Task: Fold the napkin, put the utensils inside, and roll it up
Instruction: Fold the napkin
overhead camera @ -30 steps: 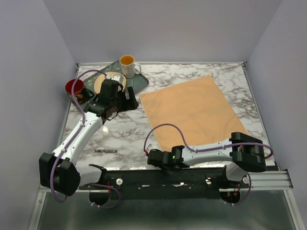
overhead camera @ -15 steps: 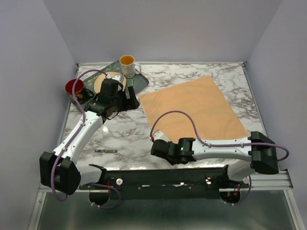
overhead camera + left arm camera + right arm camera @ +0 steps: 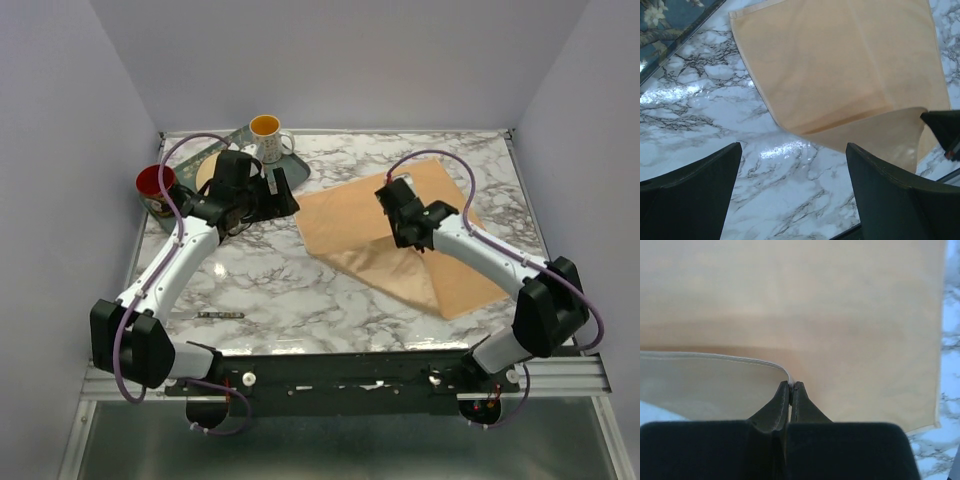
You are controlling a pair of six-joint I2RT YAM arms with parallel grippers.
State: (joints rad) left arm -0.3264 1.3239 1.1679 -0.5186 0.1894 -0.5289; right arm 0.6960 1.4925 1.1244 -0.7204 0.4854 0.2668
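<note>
Your right gripper [image 3: 791,385] is pinched shut on the hem of the napkin [image 3: 340,215], holding that edge raised over the cloth's middle so a loose flap hangs beneath it. Your left gripper [image 3: 792,195] hangs with jaws wide apart and holds nothing, just off the napkin's left corner.

The napkin lies on the marble table [image 3: 300,290], its far half flat and its near-left part lifted into the half-made fold. Beyond its left corner sits the tray [image 3: 232,140], with the plate [image 3: 207,175] on it, a white mug [image 3: 266,135] at the tray's far side and a red mug [image 3: 155,182] farther left. The utensils [image 3: 220,315] lie well left of the napkin's near edge; only a thin silvery sliver shows, and you cannot count the pieces.

The fold looks about half done. To finish it cleanly:
- Carry the pinched hem on toward the napkin's far-right edge, keeping it low so the flap lays down without bunching.
- Line up hem over hem before you let go; releasing high will likely leave a crooked crease.
- If the cloth drags, bring the left gripper down on the napkin's left corner to pin it.
</note>
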